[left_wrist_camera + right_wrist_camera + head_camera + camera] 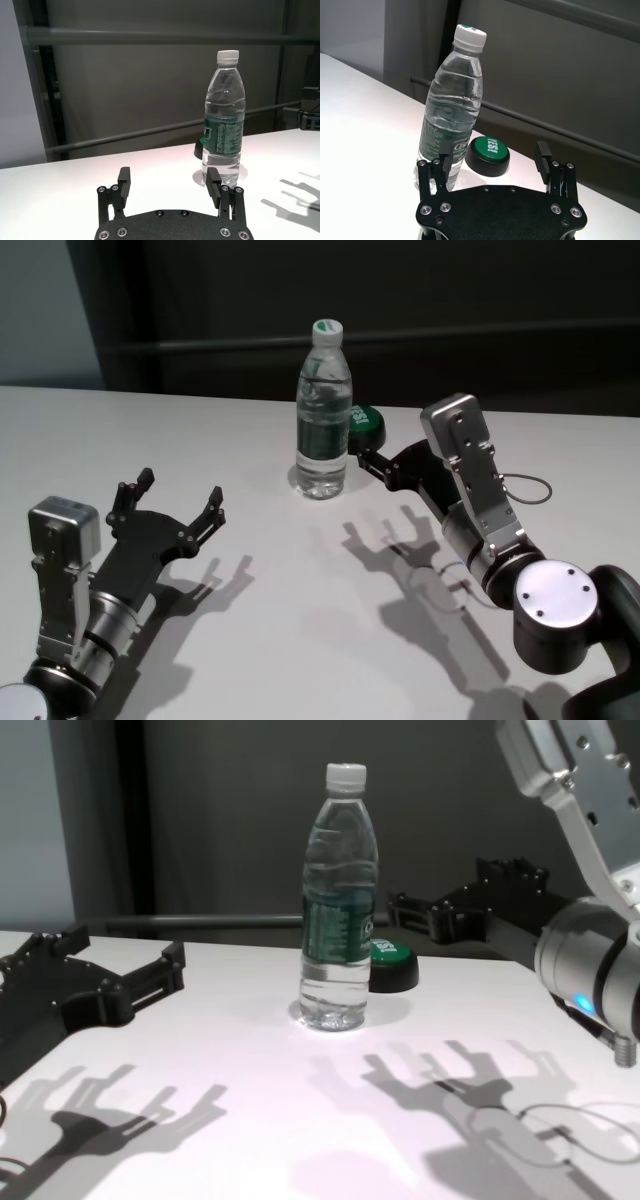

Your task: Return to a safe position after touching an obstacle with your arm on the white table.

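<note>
A broad white table (250, 640) is filling the scene, running back to a dark wall with horizontal rails. Two robot arms are reaching over it from the near side.

The right arm, silver and black, is stretching forward on the right side, its gripper (372, 462) hanging above the table just right of the bottle, with its fingers spread wide and holding nothing. In the right wrist view, one fingertip (445, 155) is showing in front of the bottle's lower body; whether it is touching the plastic cannot be told from these views.

The left arm is lying low over the near-left part of the table, its gripper (180, 502) also spread open and empty, pointing toward the bottle but well apart from it. Both arms are casting sharp finger-shaped shadows on the white surface.

The obstacle, a tall clear water bottle (323, 415) with a white screw cap and a dark green label band, is standing upright near the middle of the table, toward its far edge.

A low black puck with a green top (392, 965) is sitting just beside and behind the bottle on the right, partly hidden by the bottle in the head view.
</note>
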